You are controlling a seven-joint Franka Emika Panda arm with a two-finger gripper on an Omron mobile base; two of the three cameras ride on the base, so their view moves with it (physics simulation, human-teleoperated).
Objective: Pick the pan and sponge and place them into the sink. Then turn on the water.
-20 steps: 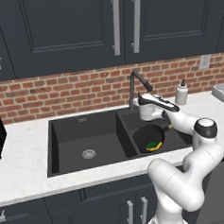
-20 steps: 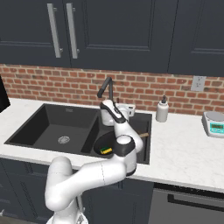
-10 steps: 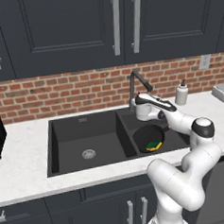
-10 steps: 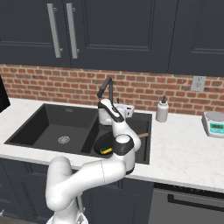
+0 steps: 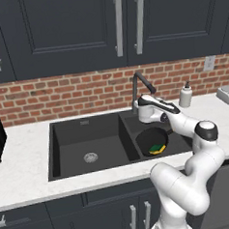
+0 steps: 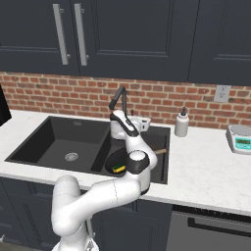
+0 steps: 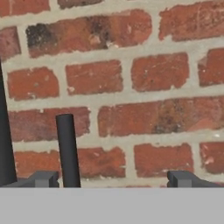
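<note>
Two basins make up the black sink [image 5: 84, 138], and the right one holds the pan [image 5: 149, 139] with the green-topped sponge [image 5: 157, 148] lying inside it. From the right base view the pan [image 6: 113, 160] shows partly behind the arm's elbow, the sponge [image 6: 118, 168] sits at its near edge, and the tan handle [image 6: 159, 151] points toward the right wall of the basin. The left basin holds nothing but its silver drain [image 5: 91, 157].

The gripper [image 5: 139, 111] is raised above the back rim of the sink, just beside the base of the dark faucet [image 5: 139, 83], whose spout angles forward over the right basin. In the hand view the gripper [image 7: 113, 178] faces the brick wall [image 7: 131, 74] with its fingertips [image 7: 43, 178] set wide apart and nothing between them. A slim dark post [image 7: 68, 148], probably the faucet's lever, stands upright just inside the left fingertip, and a second dark bar runs up the left edge of that view. Whether a fingertip touches the post I cannot tell.

Off to the right on the white counter [image 6: 206, 171] stand a white soap bottle [image 6: 182, 123] near the wall and a small scale [image 6: 240, 138] farther right, both well apart from the arm. Dark cabinets [image 5: 81, 31] hang above the wall.
</note>
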